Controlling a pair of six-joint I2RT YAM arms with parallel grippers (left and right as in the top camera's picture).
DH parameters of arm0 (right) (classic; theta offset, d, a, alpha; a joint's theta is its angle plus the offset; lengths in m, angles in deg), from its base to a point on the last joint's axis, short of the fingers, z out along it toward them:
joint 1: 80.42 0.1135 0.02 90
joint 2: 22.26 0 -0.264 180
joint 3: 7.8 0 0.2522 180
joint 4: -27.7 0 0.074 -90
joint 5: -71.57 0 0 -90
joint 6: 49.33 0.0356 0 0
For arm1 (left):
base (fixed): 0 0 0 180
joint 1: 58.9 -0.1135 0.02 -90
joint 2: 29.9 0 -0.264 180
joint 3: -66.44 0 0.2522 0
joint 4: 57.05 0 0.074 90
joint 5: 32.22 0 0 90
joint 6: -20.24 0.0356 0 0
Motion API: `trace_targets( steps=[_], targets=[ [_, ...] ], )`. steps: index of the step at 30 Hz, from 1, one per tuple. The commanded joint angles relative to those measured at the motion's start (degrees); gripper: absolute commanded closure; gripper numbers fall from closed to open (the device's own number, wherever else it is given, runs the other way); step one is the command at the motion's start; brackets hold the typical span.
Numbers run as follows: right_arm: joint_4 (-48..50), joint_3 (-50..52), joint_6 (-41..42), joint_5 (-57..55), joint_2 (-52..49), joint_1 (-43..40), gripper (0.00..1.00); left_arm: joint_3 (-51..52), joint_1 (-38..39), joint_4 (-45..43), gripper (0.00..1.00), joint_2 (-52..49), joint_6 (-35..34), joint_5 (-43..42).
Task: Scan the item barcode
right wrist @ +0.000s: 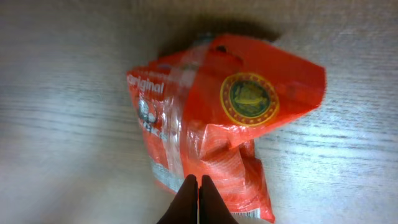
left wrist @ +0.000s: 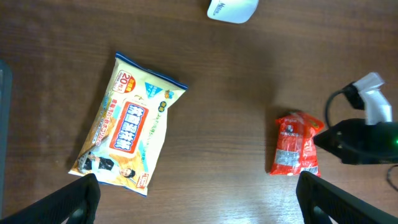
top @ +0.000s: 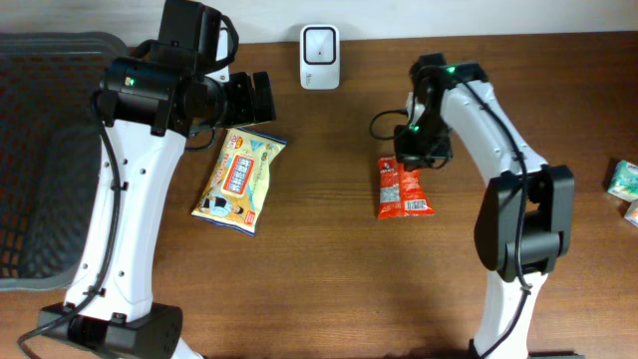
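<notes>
Fingers [right wrist: 188,205] of my right gripper [right wrist: 198,183] are pressed together at the red packet's [right wrist: 230,118] lower edge; whether they nip its film I cannot tell. The packet lies on the table [top: 329,289], below the scanner [top: 319,57]. My left gripper [left wrist: 199,190] is spread wide near the wipes [left wrist: 127,130].

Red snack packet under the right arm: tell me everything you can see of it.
The red packet is a glossy, crinkled film pouch, orange-red with a paler strip along one side, white lettering reading Original and a round green seal ringed in gold. It lies flat on the wooden table, right of centre, puffed and creased. A barcode shows on the upturned face. The right end effector, fingers shut together, meets it at one crumpled end; whether it pinches film is unclear.
</notes>
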Motion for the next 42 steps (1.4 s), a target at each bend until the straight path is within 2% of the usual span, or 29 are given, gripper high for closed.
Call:
trace_targets(
  steps=[1, 3, 5, 8, 10, 12, 14, 16, 19, 22, 24, 27, 28, 29, 30, 32, 36, 38, 41, 42],
  targets=[
    [5.66, 7.1, 7.02, -7.58, -0.26, 1.79, 0.96, -0.09, -0.02, -0.09, 0.01, -0.04, 0.68, 0.22],
    [9.88, 11.72, 7.04, -7.37, -0.26, 1.79, 0.96, -0.09, -0.02, -0.09, 0.01, -0.04, 0.7, 0.22],
    [8.41, 12.02, 7.23, -7.43, -0.11, 1.62, 0.96, -0.09, -0.02, -0.09, 0.01, -0.04, 0.7, 0.24],
    [-4.24, 1.22, 7.17, -7.61, 0.35, 1.14, 0.96, -0.09, -0.02, -0.09, 0.01, -0.04, 0.68, 0.22],
    [-14.73, -6.49, 6.49, -7.61, 0.37, 1.51, 0.83, -0.09, -0.02, -0.09, 0.01, -0.04, 0.7, 0.24],
    [-21.09, -7.89, 4.52, -7.63, 0.35, 2.1, 0.75, -0.09, -0.02, -0.09, 0.01, -0.04, 0.7, 0.22],
    [-23.17, -4.98, 4.59, -7.61, 0.28, 2.84, 0.75, -0.09, -0.02, -0.09, 0.01, -0.04, 0.68, 0.22],
    [-21.66, 0.42, 4.66, -7.56, 0.28, 4.42, 0.76, -0.09, -0.02, -0.09, 0.01, -0.04, 0.7, 0.22],
    [-12.2, 8.48, 5.68, -7.39, 0.28, 5.92, 0.92, -0.09, -0.02, -0.09, 0.01, -0.04, 0.68, 0.22],
    [-1.68, 14.05, 7.28, -7.32, 0.28, 6.03, 0.91, -0.09, -0.02, -0.09, 0.01, -0.04, 0.68, 0.22],
    [1.99, 14.64, 7.26, -6.93, 0.28, 6.03, 0.96, -0.09, -0.02, -0.09, 0.01, -0.04, 0.68, 0.22],
    [-3.56, 5.55, 7.19, -6.97, 0.31, 4.79, 0.96, -0.09, -0.02, -0.09, 0.01, -0.04, 0.7, 0.22],
    [-5.18, 2.08, 7.17, -6.97, 0.31, 3.89, 0.88, -0.09, -0.02, -0.09, 0.01, -0.04, 0.68, 0.22],
    [-6.49, -1.95, 7.17, -6.95, 0.31, 2.71, 0.71, -0.09, -0.02, -0.09, 0.01, -0.04, 0.68, 0.22],
    [-7.19, -4.37, 7.13, -6.97, 0.31, 1.79, 0.64, -0.09, -0.02, -0.09, 0.01, -0.04, 0.7, 0.22],
    [-7.65, -5.2, 6.51, -7.21, 0.28, 0.33, 0.64, -0.09, -0.02, -0.09, 0.01, -0.04, 0.68, 0.22],
    [-3.21, 2.01, 6.58, -5.42, 0.04, 0.0, 0.64, -0.09, -0.02, -0.09, 0.01, -0.04, 0.68, 0.22],
    [5.09, 9.07, 6.84, -3.93, 0.04, 0.57, 0.64, -0.09, -0.04, -0.09, 0.01, -0.04, 0.7, 0.22],
    [13.68, 13.84, 7.89, -3.98, 0.04, 0.52, 0.64, -0.09, -0.02, -0.09, 0.01, -0.04, 0.7, 0.24],
    [15.8, 13.57, 7.89, -3.98, 0.07, 0.37, 0.6, -0.09, -0.02, -0.09, 0.01, -0.04, 0.68, 0.24]
  ],
)
